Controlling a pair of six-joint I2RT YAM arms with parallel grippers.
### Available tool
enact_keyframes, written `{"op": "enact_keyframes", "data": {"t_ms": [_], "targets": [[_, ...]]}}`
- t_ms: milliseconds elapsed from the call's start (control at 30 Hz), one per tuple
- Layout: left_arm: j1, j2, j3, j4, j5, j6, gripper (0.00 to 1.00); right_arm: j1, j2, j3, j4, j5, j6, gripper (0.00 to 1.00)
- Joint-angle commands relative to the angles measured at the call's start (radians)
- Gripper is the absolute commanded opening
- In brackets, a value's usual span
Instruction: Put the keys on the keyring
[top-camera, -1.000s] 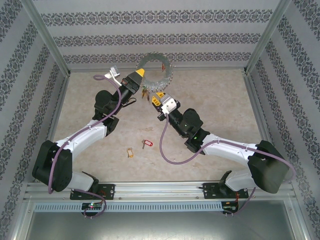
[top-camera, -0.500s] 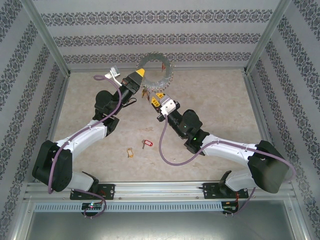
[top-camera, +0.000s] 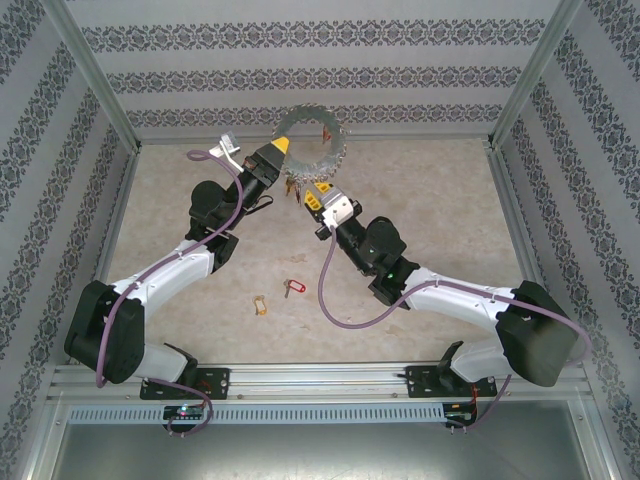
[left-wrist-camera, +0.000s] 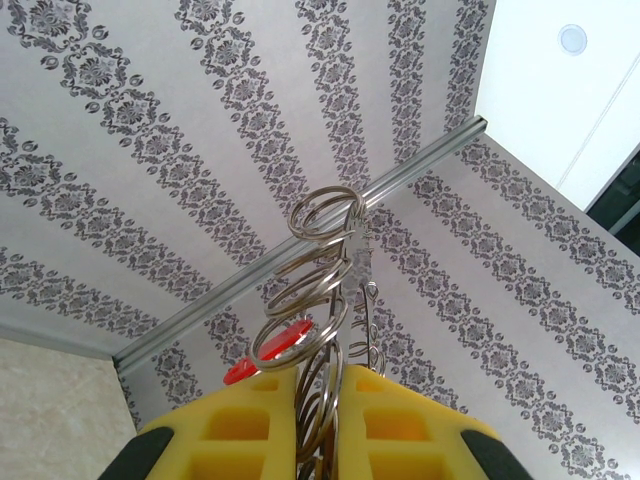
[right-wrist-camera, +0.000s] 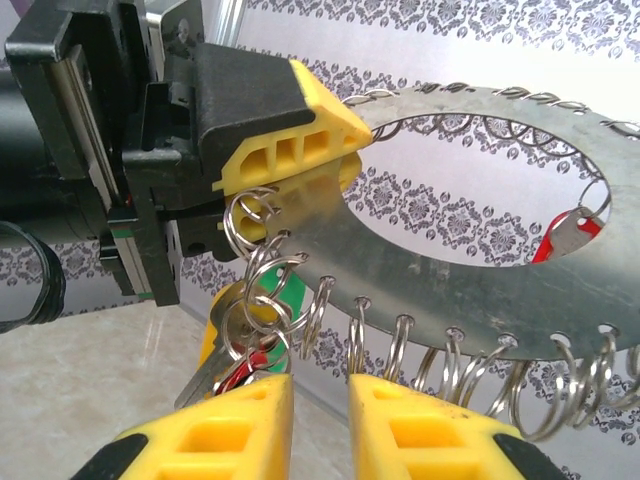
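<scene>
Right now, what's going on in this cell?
The left claw is clamped on the rim of the keyring, holding it up near the back wall. The right claw sits just under the ring's lower edge, jaws apart with nothing between them, beside a bunch of tagged keys hanging there. The red-tagged key and the tan-tagged key lie loose on the table, nearer the arm bases, not yet picked up.

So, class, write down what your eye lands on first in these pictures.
A big metal keyring, fringed with split rings, is held up at the table's far edge in the shut left jaws. The right jaws hover just below, slightly apart, beside some hanging keys. Two loose keys, one red-tagged, one tan-tagged, lie mid-table.
</scene>
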Motion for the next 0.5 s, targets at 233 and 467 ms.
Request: {"op": "enact_keyframes", "data": {"t_ms": [233, 467], "targets": [[-0.019, -0.026, 0.006, 0.066, -0.011, -0.010, 0.00, -0.008, -0.009, -0.002, 0.036, 0.037, 0.004, 0.23], [-0.022, -0.027, 0.002, 0.066, -0.016, -0.012, 0.00, -0.007, 0.003, 0.026, 0.053, 0.044, 0.007, 0.22]]}}
